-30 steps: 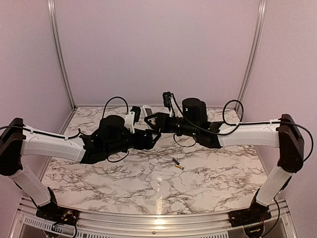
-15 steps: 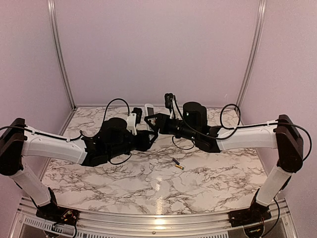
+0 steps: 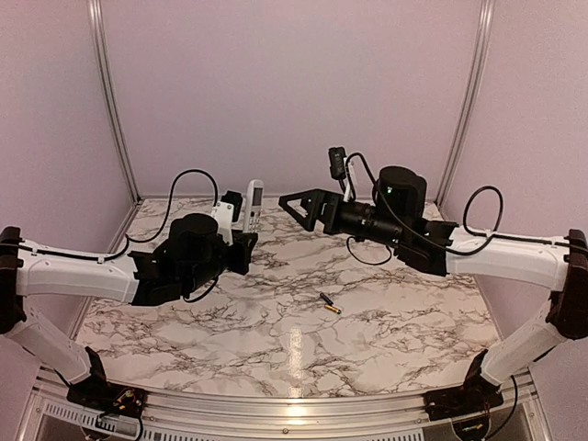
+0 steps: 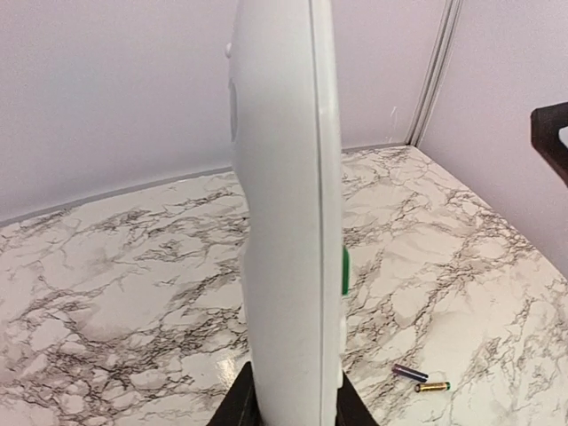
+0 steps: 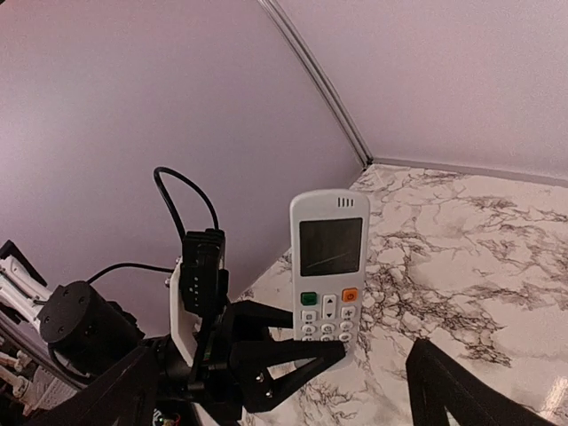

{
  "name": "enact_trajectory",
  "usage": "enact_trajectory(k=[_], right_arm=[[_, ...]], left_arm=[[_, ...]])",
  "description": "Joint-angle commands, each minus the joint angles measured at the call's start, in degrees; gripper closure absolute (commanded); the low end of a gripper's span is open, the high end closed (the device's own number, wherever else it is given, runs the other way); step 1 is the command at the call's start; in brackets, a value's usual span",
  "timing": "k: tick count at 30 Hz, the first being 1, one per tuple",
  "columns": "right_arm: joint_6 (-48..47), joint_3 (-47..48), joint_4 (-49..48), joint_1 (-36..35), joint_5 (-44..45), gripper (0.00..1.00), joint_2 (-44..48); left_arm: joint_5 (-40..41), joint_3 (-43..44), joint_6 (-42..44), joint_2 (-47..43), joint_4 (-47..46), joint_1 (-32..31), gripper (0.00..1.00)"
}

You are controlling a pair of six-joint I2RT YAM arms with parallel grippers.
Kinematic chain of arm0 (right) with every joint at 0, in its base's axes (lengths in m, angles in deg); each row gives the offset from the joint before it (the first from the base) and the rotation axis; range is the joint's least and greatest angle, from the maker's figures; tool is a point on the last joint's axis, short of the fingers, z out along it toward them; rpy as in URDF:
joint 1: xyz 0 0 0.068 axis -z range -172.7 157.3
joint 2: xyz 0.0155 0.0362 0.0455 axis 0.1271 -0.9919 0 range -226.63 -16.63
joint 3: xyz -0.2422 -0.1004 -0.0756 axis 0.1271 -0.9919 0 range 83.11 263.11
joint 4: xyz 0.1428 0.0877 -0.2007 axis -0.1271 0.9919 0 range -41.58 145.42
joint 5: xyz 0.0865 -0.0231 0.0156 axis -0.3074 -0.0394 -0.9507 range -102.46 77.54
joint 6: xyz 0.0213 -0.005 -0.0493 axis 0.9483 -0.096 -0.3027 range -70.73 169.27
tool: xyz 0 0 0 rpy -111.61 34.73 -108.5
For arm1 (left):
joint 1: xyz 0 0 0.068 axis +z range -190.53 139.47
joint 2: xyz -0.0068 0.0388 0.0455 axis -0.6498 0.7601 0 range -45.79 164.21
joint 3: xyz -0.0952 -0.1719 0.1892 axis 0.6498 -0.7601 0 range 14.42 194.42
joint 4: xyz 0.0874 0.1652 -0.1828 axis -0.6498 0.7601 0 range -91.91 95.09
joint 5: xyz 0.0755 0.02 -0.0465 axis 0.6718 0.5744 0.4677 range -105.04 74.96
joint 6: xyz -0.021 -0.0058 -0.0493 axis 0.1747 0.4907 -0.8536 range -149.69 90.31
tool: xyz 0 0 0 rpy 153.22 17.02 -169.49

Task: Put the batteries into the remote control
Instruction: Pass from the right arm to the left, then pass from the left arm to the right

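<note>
The white remote control stands upright above the back left of the table, display end up. My left gripper is shut on its lower end. In the left wrist view the remote shows edge-on, with a black finger on either side of its base. The right wrist view faces its display and buttons. My right gripper hangs open in the air to the right of the remote, apart from it. Two batteries lie together on the marble at mid-table, one dark and one gold.
The marble table top is walled by pale panels at the back and sides, with metal corner posts. Black cables loop over both wrists.
My left gripper has shut on the remote and drawn it left and upward. The right gripper has let go of it, opened wide, and pulled back to the right and higher.
</note>
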Motion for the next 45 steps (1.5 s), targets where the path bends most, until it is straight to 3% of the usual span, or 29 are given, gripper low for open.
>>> enact_trajectory(k=[1, 7, 13, 18, 27, 31, 37, 45], right_arm=[[-3.31, 0.70, 12.16, 3.10, -5.84, 0.01, 7.03], [-1.27, 0.60, 19.63, 4.01, -8.72, 0.05, 10.84], [1.26, 2.94, 20.31, 4.01, -16.10, 0.10, 7.21], [3.62, 4.94, 20.20, 4.01, -21.24, 0.14, 3.49], [11.90, 2.63, 10.93, 3.61, -26.37, 0.22, 0.43], [10.72, 3.13, 13.60, 2.59, -25.43, 0.25, -0.64], [8.54, 0.65, 16.74, 2.77, -20.41, 0.25, -1.04], [11.14, -0.51, 11.55, 3.31, -22.31, 0.24, -4.14]], left_arm=[[14.15, -3.07, 14.18, -4.87, 3.08, -1.30, 0.84], [28.78, -9.32, 29.72, -6.87, -5.82, -6.56, 0.86], [40.64, -14.06, 52.77, -4.08, -24.08, -13.52, 0.91], [45.58, -16.54, 69.37, 0.70, -42.62, -17.66, 0.91], [49.54, -15.42, 97.01, 16.92, -74.88, -20.63, 0.93], [49.64, -14.40, 100.78, 19.61, -79.71, -20.85, 0.93], [49.08, -14.19, 99.28, 17.97, -77.85, -21.02, 0.94], [48.87, -14.52, 100.56, 16.36, -79.63, -21.44, 0.96]])
